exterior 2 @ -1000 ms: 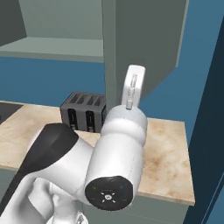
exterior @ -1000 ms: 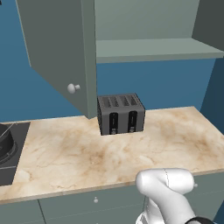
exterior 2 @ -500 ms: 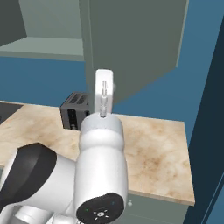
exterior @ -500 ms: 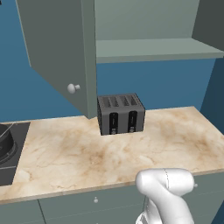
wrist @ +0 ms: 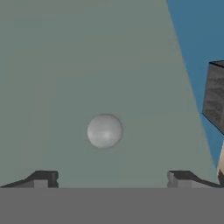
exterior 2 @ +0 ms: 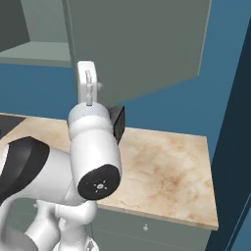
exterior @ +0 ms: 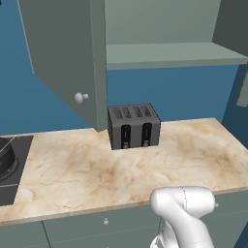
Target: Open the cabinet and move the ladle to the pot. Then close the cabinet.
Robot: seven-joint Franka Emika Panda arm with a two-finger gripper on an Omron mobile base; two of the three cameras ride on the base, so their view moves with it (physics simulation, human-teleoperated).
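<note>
The grey-green cabinet (exterior: 160,29) stands open, with its bare shelf (exterior: 169,53) showing. The left door (exterior: 63,53) hangs out over the counter, white knob (exterior: 80,97) on it. In the hand view my gripper (wrist: 111,179) is open, its dark fingertips (wrist: 43,178) wide apart, facing a flat door face with a round knob (wrist: 104,130) a short way ahead and untouched. In the right base view my white hand (exterior 2: 88,81) is raised in front of the other open door (exterior 2: 142,44). The dark pot (exterior: 6,160) peeks in at the left edge. The ladle is out of view.
A dark slotted toaster (exterior: 133,126) stands at the back of the marble counter (exterior: 145,169), just under the cabinet; its corner shows beside the door (wrist: 216,100). Drawer fronts (exterior: 106,225) run below the counter. A blue wall lies behind.
In the right base view my hand has swung leftward across the door, and the door's face looks wider there. The left base view is unchanged but for a grey sliver at its right edge. The gripper stays open.
</note>
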